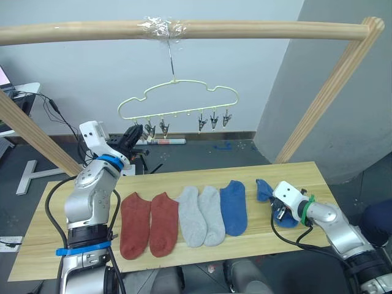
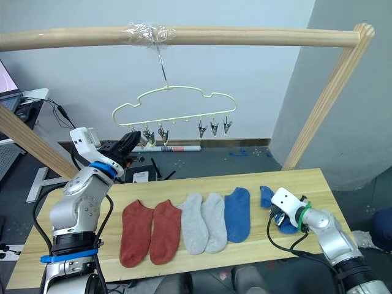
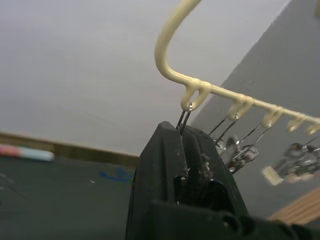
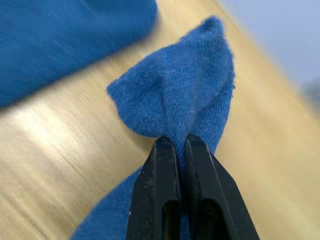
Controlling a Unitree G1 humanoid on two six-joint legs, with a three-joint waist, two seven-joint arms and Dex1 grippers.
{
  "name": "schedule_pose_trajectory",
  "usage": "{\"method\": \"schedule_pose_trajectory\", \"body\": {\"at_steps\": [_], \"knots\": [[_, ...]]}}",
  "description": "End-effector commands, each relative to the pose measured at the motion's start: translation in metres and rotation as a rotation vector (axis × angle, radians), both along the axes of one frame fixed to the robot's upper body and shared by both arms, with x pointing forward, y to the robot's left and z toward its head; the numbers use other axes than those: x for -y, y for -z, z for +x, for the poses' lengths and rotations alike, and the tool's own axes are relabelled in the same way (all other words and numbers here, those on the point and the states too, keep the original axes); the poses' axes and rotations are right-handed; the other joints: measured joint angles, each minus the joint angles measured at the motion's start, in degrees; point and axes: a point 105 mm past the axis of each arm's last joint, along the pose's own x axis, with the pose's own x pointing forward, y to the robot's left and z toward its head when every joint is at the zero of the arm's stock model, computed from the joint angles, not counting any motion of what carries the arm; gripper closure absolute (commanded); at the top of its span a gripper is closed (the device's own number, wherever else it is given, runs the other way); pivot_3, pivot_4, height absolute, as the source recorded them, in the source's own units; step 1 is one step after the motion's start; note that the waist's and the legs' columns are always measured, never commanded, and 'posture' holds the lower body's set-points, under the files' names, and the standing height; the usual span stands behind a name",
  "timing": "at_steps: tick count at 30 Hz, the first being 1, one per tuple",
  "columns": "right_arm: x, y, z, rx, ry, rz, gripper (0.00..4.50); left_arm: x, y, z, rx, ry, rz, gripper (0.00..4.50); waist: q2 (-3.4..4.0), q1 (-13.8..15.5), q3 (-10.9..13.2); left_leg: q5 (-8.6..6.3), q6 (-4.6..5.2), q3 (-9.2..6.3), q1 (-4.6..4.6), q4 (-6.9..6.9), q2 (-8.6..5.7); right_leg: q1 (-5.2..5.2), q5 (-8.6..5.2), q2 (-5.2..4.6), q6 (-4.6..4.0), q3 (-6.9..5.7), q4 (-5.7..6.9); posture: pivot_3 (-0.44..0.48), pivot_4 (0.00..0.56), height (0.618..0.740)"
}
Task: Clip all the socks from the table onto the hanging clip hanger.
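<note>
A thick wooden pole frame (image 1: 196, 29) is seen spanning the scene at 12 o'clock, with clear tape (image 1: 160, 27) wrapped around its middle. A white tube-like object (image 1: 166, 141) is seen lying on the dark floor (image 1: 202, 156) by the wall, and black cables (image 1: 46, 107) are seen at 9 o'clock.

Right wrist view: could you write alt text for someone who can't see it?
Two black gripper fingers pinch a bunched fold of a blue sock on a light wooden table. Another blue sock lies flat beyond.

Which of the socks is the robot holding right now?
The blue sock at the right end of the row, bunched up and pinched by the right gripper. The other five lie flat on the table, untouched.
</note>
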Motion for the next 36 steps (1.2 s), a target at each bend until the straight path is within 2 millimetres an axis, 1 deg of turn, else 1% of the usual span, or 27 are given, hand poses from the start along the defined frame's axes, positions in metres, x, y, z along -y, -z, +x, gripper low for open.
{"method": "schedule_pose_trajectory", "body": {"at_steps": [1,4,6,7,11,14,21,30,36], "knots": [[-0.056,-0.042,-0.005,0.116,-0.254,0.069,4.47,-0.007,-0.025,-0.009,-0.013,0.074,-0.186,4.5,-0.02,0.0,0.0,0.0,-0.01,-0.03,0.03,0.0,0.03,0.02,-0.01,0.08,0.01,-0.03,0.0,-0.137,0.183,0.74],[-0.09,-0.058,-0.002,0.157,-0.321,0.122,4.47,-0.006,-0.033,-0.013,-0.036,0.124,-0.266,4.5,-0.1,0.3,0.1,0.04,-0.07,-0.18,0.09,-0.01,0.08,0.09,0.01,0.13,-0.01,-0.07,0.02,-0.131,0.187,0.74],[-0.118,-0.067,0.0,0.168,-0.356,0.177,4.47,-0.003,-0.036,-0.017,-0.049,0.157,-0.293,4.5,-0.12,0.4,0.1,0.07,-0.12,-0.3,0.08,-0.01,0.07,0.09,0.07,0.09,-0.12,-0.08,0.01,-0.131,0.187,0.74],[-0.129,-0.07,0.001,0.173,-0.371,0.197,4.47,-0.001,-0.036,-0.019,-0.055,0.17,-0.301,4.5,-0.16,0.5,0.1,0.08,-0.15,-0.29,0.06,-0.01,0.03,0.09,0.14,0.01,-0.24,-0.08,0.0,-0.132,0.187,0.74],[-0.165,-0.077,0.004,0.164,-0.412,0.257,4.47,0.008,-0.035,-0.024,-0.068,0.2,-0.314,4.5,-0.25,1.1,0.2,0.1,-0.18,-0.24,0.0,0.0,-0.04,0.08,0.14,-0.16,-0.24,-0.12,-0.05,-0.13,0.186,0.74],[-0.184,-0.087,0.01,0.186,-0.427,0.291,4.47,0.014,-0.036,-0.027,-0.072,0.22,-0.313,4.5,-0.27,1.7,0.3,0.1,-0.19,-0.25,-0.01,0.0,-0.03,0.05,0.15,-0.19,-0.25,-0.14,-0.05,-0.123,0.186,0.74],[-0.193,-0.104,0.02,0.23,-0.44,0.299,4.47,0.02,-0.033,-0.034,-0.087,0.25,-0.288,4.5,-0.27,2.1,0.3,0.1,-0.19,-0.24,-0.02,-0.01,-0.06,0.03,0.15,-0.24,-0.26,-0.16,-0.03,-0.114,0.187,0.74],[-0.208,-0.113,0.02,0.25,-0.467,0.312,4.47,0.026,-0.033,-0.036,-0.089,0.276,-0.292,4.5,-0.29,2.3,0.6,0.1,-0.19,-0.24,-0.03,-0.02,-0.05,0.02,0.15,-0.23,-0.26,-0.17,-0.03,-0.102,0.191,0.74],[-0.212,-0.12,0.026,0.276,-0.467,0.313,4.47,0.025,-0.033,-0.035,-0.094,0.281,-0.291,4.5,-0.3,2.5,0.6,0.1,-0.19,-0.24,-0.06,-0.02,-0.06,0.0,0.15,-0.24,-0.27,-0.18,-0.04,-0.102,0.191,0.74]]}}
